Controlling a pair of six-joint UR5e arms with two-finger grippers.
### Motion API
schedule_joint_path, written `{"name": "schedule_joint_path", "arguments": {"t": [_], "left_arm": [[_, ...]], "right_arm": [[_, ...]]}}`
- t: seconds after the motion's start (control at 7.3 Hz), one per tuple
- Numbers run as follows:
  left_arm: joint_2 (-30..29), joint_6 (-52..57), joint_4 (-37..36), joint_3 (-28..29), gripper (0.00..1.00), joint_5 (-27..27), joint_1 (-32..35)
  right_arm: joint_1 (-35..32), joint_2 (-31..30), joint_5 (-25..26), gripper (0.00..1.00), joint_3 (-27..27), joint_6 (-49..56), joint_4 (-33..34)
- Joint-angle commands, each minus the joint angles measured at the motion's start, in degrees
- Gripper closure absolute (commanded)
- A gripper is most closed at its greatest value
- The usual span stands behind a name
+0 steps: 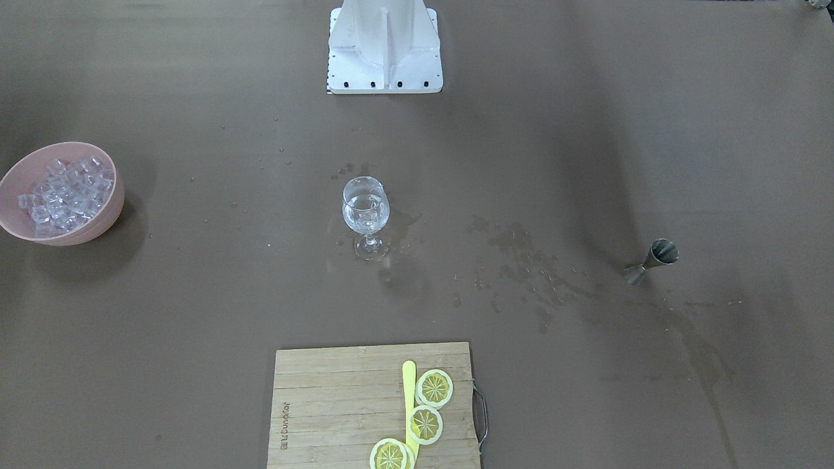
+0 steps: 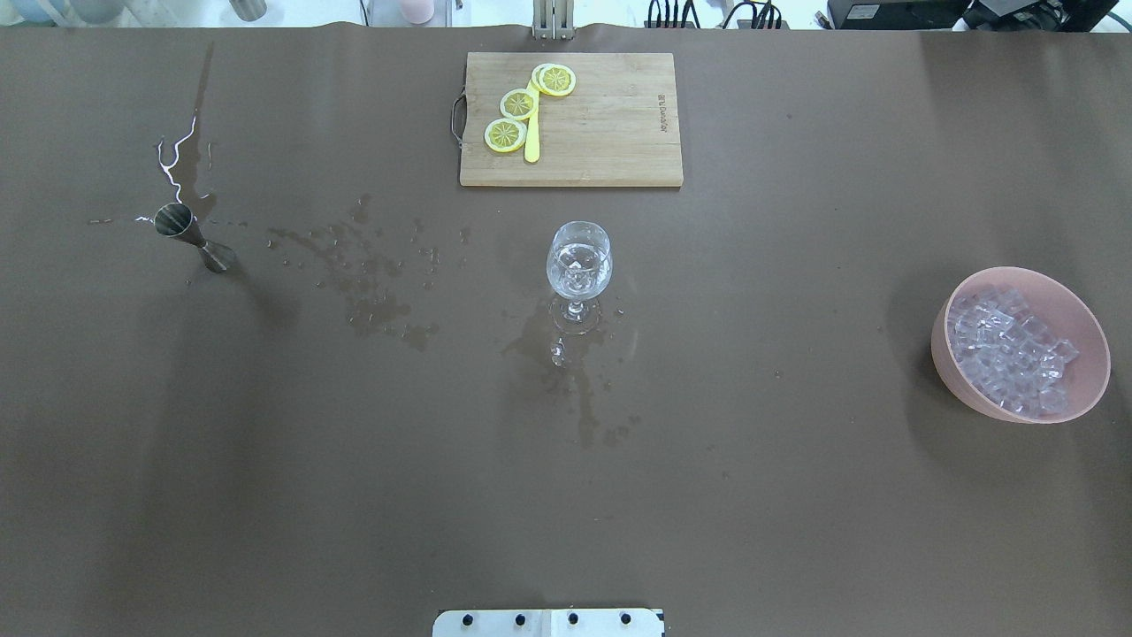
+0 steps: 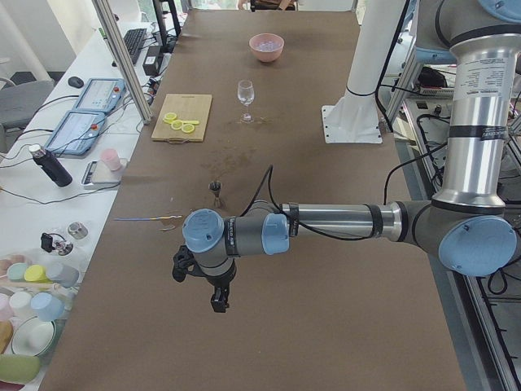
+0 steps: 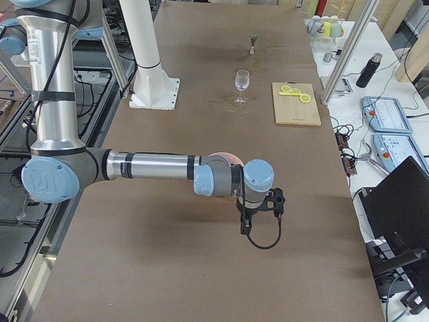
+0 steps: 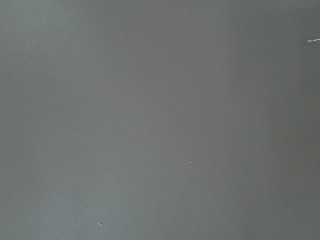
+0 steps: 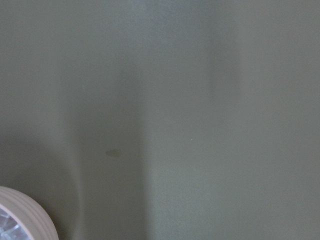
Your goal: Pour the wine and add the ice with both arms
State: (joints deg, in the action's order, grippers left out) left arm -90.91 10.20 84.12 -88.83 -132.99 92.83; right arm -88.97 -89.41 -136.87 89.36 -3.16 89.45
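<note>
A wine glass stands upright mid-table, holding a little clear wine and what looks like a transparent cube. The ice fills a pink bowl at the table's right end; the bowl's rim shows in the right wrist view's corner. A steel jigger stands upright at the left end. My left gripper hovers over bare table beyond the jigger. My right gripper hovers just past the bowl. Both show only in side views, so I cannot tell whether they are open or shut.
A wooden cutting board with lemon slices and a yellow knife lies at the far edge. Dark wet stains spread between jigger and glass. The white pedestal stands at the near edge.
</note>
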Motion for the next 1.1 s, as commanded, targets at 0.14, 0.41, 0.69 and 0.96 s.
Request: {"name": "schedule_joint_path", "arguments": {"t": [0.14,0.41,0.69,0.96], "left_arm": [[-0.2,-0.3,0.0,0.2,0.02,0.0,0.2],[-0.2,-0.3,0.0,0.2,0.02,-0.1,0.2],[-0.6,-0.3,0.0,0.6,0.02,0.0,0.2],[-0.8,-0.3,0.1,0.9,0.02,-0.1,0.2]], "right_arm": [[-2.4,-0.2,-0.3,0.00,0.6,0.1,0.6],[-2.7,-0.1,-0.4,0.00,3.9,0.1,5.9],[-2.6,-0.1,-0.3,0.00,4.4,0.1,6.9],[-2.6,0.1,-0.2,0.00,4.4,0.1,7.0]]}}
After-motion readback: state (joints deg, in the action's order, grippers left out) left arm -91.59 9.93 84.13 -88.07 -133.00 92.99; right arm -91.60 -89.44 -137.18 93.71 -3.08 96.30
